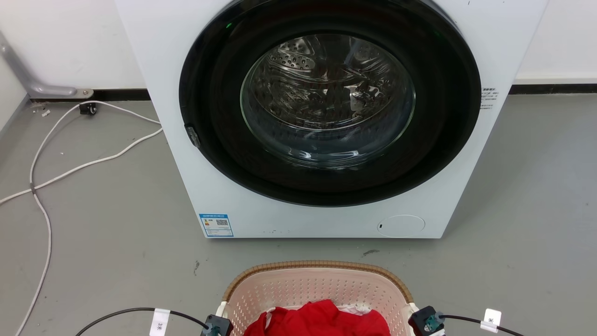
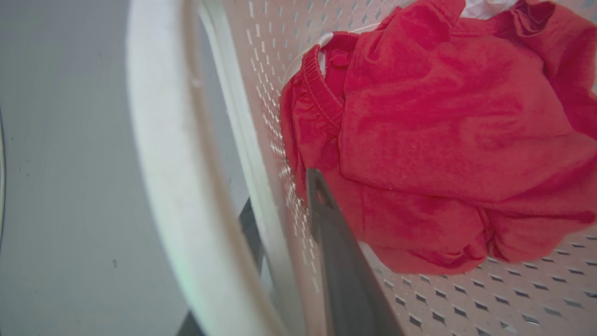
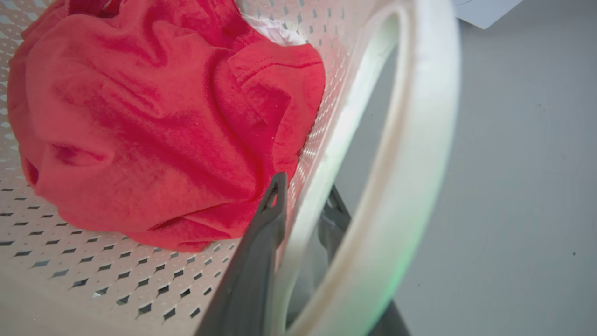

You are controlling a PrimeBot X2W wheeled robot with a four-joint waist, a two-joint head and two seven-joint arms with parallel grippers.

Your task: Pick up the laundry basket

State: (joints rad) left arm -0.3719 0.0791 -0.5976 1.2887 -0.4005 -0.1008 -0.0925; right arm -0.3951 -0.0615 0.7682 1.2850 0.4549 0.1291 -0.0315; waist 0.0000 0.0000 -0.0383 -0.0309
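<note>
Head camera looks forward and down; 2 wrist cameras peer close, seemingly downward; all share the laundry basket [image 1: 317, 287].

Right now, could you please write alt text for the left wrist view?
The left gripper straddles the wall of the laundry basket: one dark finger inside beside a crumpled red garment, the other outside, by the white handle. Grey floor lies beyond.
</note>
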